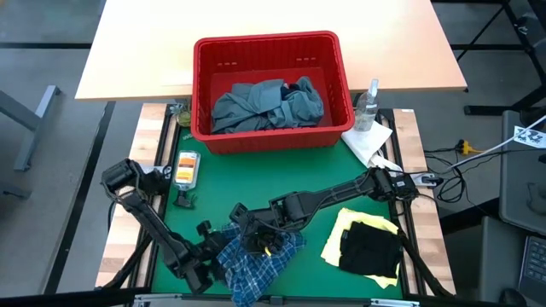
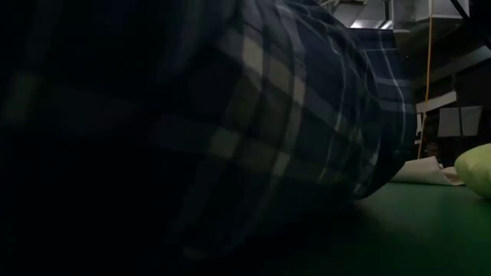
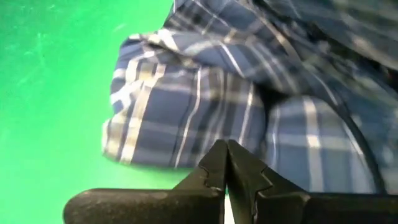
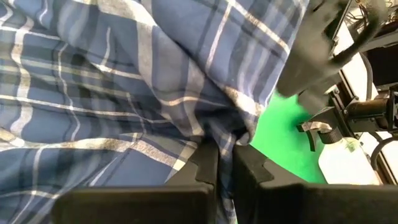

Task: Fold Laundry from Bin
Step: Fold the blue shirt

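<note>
Near the front edge of the desk (image 1: 256,192), seen from above, the blue-white plaid shirt (image 1: 256,260) lies bunched on the green mat, with the left pincer (image 1: 207,263) at its left edge and the right pincer (image 1: 258,241) reaching in from the right onto its middle; the red bin (image 1: 271,51) stands at the far side holding the grey-blue garment (image 1: 269,107), and at the near right the dark navy garment (image 1: 371,250) lies folded on the yellow one (image 1: 354,223). At table height the plaid cloth (image 2: 253,130) fills nearly the whole frame, so neither pincer can be told there; a bit of yellow (image 2: 477,170) shows at the far right. Past the left wrist, the left pincer (image 3: 226,167) has its fingers pressed together with only a sliver of gap; it points at a folded edge of the shirt (image 3: 186,112), but whether any cloth is caught there is not clear. Past the right wrist, the right pincer (image 4: 225,163) is nearly closed, with a pleat of plaid (image 4: 124,93) pinched between its fingers. To do this step well, I judge the two pincers should draw apart evenly to take the slack out of the shirt, keeping the cloth low over the mat so it spreads flat rather than twisting, before any fold is laid.
</note>
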Action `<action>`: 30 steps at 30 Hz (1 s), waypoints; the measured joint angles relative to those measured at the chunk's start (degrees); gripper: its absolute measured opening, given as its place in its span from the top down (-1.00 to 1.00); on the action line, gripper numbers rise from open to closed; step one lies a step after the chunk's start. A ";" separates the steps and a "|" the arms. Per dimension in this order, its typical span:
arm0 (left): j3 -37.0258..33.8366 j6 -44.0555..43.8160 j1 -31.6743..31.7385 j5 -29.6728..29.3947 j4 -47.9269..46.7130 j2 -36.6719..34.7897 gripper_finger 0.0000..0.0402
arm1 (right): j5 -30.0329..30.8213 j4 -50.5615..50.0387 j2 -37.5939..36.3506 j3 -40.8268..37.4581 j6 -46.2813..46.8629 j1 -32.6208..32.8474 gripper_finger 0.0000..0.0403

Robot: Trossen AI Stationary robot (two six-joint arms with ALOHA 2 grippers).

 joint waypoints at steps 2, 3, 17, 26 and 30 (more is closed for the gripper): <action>0.00 -0.03 -0.92 1.09 -2.39 -1.46 1.00 | 0.00 0.14 0.00 -0.02 0.00 0.00 0.89; 0.00 -0.10 -1.34 1.68 -3.73 -2.17 1.00 | 0.00 0.24 0.00 -0.02 0.00 0.00 0.89; 0.09 -7.08 -9.40 3.06 -13.87 -15.94 1.00 | 0.00 10.32 0.76 -0.04 -1.77 -0.04 0.89; 0.15 -9.48 -11.88 0.34 -14.79 -19.69 1.00 | 0.22 13.53 4.87 -0.11 -3.23 -0.36 0.89; 0.15 -9.60 -11.52 0.15 -14.69 -19.67 1.00 | 1.12 14.34 5.11 -0.07 -4.64 -1.81 0.89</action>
